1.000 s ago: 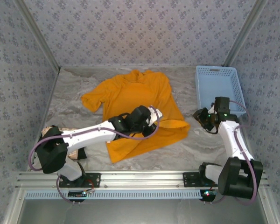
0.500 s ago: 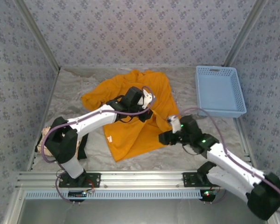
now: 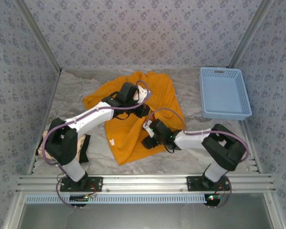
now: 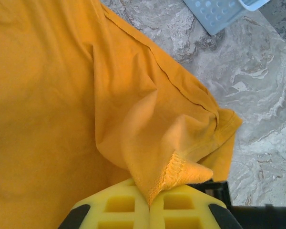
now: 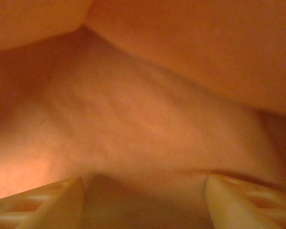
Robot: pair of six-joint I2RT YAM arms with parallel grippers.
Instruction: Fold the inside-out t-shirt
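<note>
One t-shirt, left jaws pinching edge; one blue basket.

Mid-worktop, the t-shirt, collar end toward the far wall; well apart to its right, in the far right corner, the basket. Over the shirt's middle, the left claw, pinched on a raised fold (bare worktop beyond it); at the near right hem, the right claw, fingers spread, fabric just ahead. In the near left corner, beside the left arm's base, a crumpled cloth.

High rear view, wrist cameras near t-shirt
</note>
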